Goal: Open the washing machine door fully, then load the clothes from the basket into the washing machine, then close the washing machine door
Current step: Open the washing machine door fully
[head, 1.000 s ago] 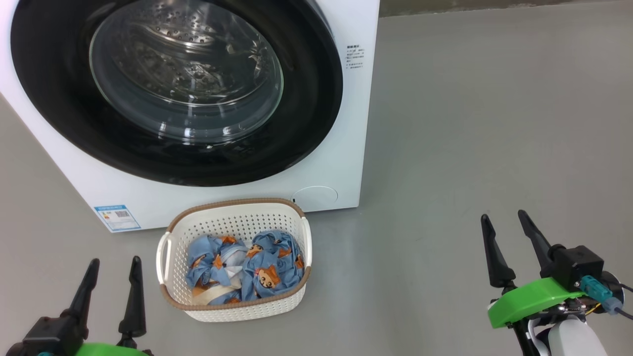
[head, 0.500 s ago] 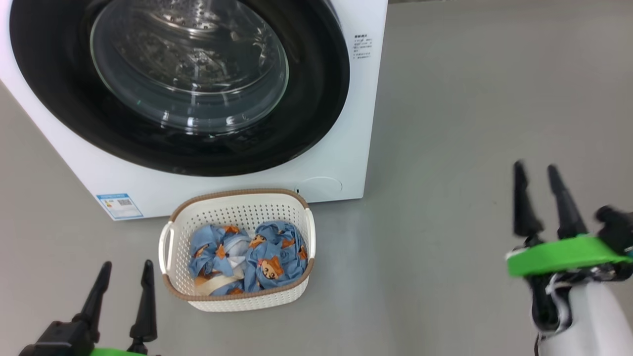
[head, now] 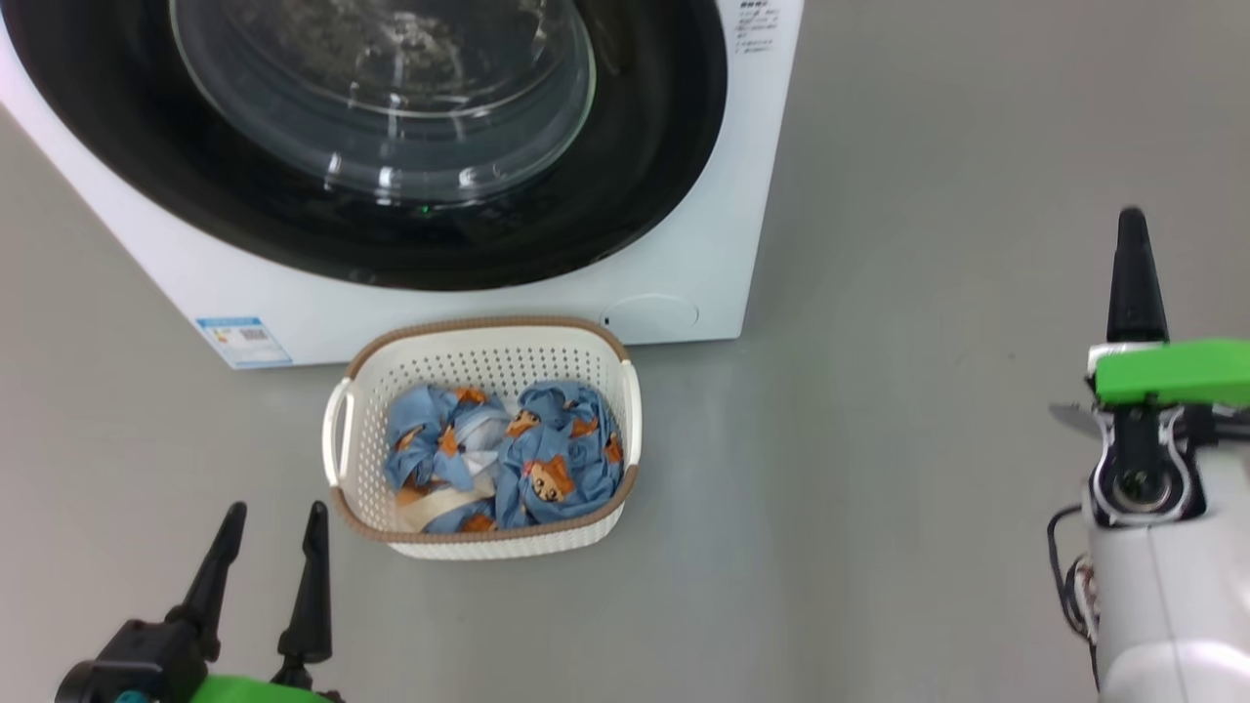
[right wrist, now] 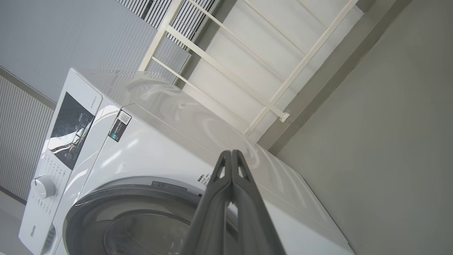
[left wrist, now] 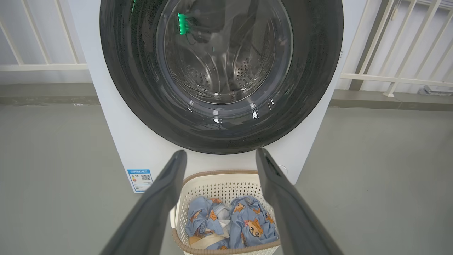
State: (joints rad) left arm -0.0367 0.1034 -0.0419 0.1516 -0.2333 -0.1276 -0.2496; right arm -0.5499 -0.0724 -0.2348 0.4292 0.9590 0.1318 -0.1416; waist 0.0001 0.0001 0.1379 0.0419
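Basket [head: 485, 363] perforated plastic, crumpled clothes [head: 559, 457] inside; left fingers [head: 311, 578] spread, right fingers [head: 1133, 283] pinched empty.

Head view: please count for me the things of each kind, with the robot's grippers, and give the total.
washing machine: 1
basket: 1
heap of clothes: 1
grippers: 2 (left gripper, right gripper)
total: 5

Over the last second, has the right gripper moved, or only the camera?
Yes. The right gripper has gone forward: its tips, once level with the far rim of the basket, now lie well beyond it, beside the washing machine. It has also shut.
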